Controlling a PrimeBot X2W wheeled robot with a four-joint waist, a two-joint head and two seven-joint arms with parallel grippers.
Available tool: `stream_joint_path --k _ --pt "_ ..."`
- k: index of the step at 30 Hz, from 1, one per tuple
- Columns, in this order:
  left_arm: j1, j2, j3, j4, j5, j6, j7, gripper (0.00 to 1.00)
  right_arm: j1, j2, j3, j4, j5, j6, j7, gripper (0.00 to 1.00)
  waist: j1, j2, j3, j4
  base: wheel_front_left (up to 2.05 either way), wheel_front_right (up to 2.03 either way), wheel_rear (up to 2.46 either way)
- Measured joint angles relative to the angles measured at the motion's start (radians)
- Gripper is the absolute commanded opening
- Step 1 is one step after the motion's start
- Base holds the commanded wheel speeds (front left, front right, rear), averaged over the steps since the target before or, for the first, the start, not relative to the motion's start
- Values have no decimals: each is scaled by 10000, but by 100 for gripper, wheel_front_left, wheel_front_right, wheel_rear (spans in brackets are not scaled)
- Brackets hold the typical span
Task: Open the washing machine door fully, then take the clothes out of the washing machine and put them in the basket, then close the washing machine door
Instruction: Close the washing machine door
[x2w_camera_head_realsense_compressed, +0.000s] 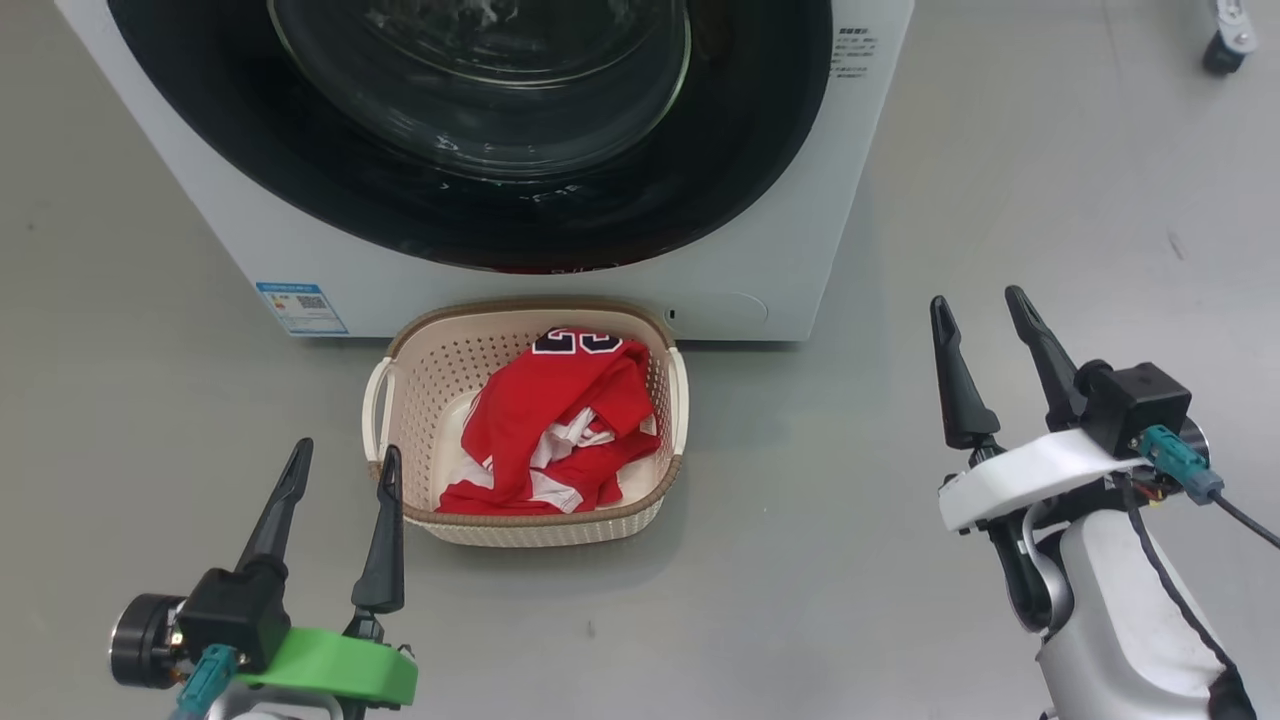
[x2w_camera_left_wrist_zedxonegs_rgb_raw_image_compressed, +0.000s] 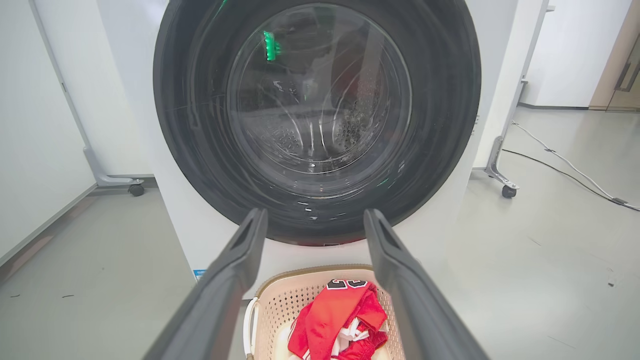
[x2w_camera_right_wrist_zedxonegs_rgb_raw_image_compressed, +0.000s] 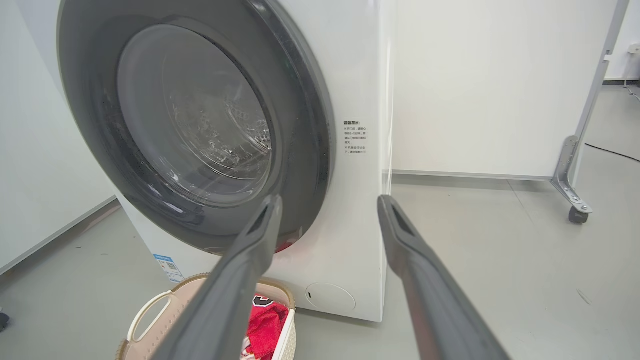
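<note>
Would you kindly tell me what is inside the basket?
Crumpled red clothes with white trim lie in the basket, leaving some floor bare; whatever lies beneath them is hidden.

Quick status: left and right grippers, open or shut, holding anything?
Dark-fingered left gripper: open, holding nothing.
Dark-fingered right gripper: open, holding nothing.

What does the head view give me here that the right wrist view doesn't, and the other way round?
Head view: the left pincer, open, near the basket's left corner, and the whole basket from above, with the red clothes heaped inside and the numbers toward the washer.
Right wrist view: the washing machine seen at an angle and the white partition behind it.
Both: the washing machine door, shut against the front; the blue label; the printed text; the right pincer, open and holding nothing.
</note>
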Motion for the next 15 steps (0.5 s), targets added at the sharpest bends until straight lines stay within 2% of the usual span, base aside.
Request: stream_joint_path --k 15 --pt "518 21 -94 48 -107 -13 48 100 1919 82 -132 -1319 12 -309 0 100 0 0 -656 -826 0 0 0"
